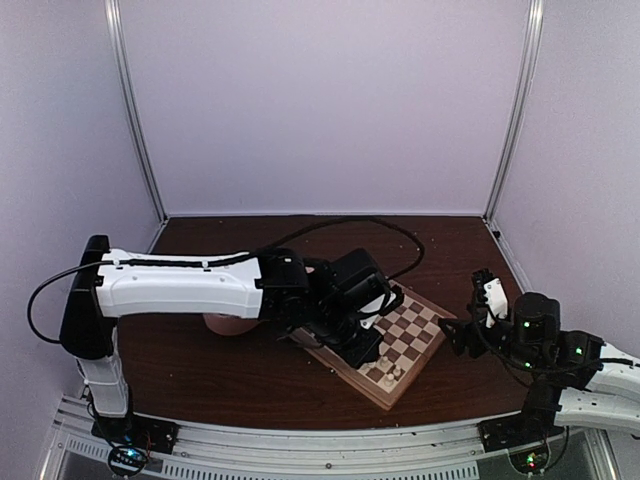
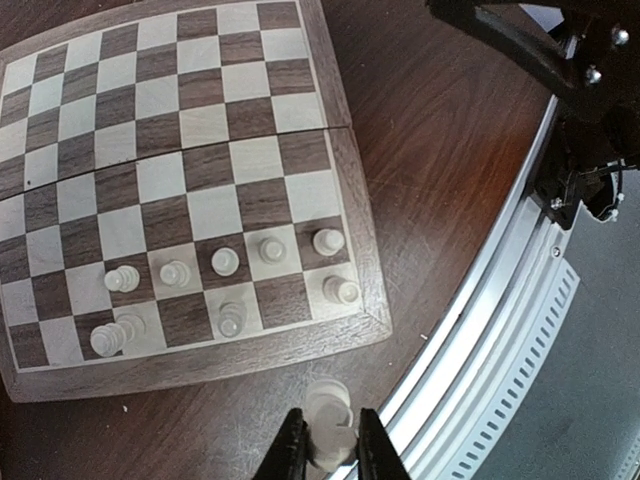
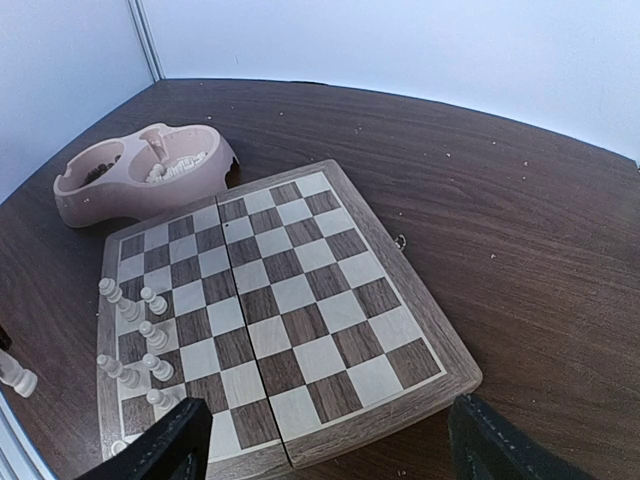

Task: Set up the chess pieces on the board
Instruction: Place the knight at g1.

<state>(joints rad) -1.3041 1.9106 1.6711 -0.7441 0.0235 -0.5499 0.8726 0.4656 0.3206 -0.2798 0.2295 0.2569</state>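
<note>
The wooden chessboard point(image 1: 405, 335) lies at table centre; it also shows in the left wrist view point(image 2: 200, 150) and the right wrist view point(image 3: 300, 300). Several cream-white chess pieces point(image 2: 225, 262) stand in two rows along its near edge, also seen in the right wrist view point(image 3: 150, 333). My left gripper point(image 2: 328, 445) is shut on a cream-white chess piece point(image 2: 330, 425), held well above the table off the board's near rim. In the top view the left gripper point(image 1: 362, 345) hangs over the board. My right gripper point(image 3: 325, 440) is open and empty, right of the board point(image 1: 470, 325).
A pink double-bowl dish point(image 3: 140, 172) with more pieces stands beyond the board's far left side. One cream piece point(image 3: 15, 375) is held in the left gripper. The metal front rail point(image 2: 500, 320) runs close to the left gripper.
</note>
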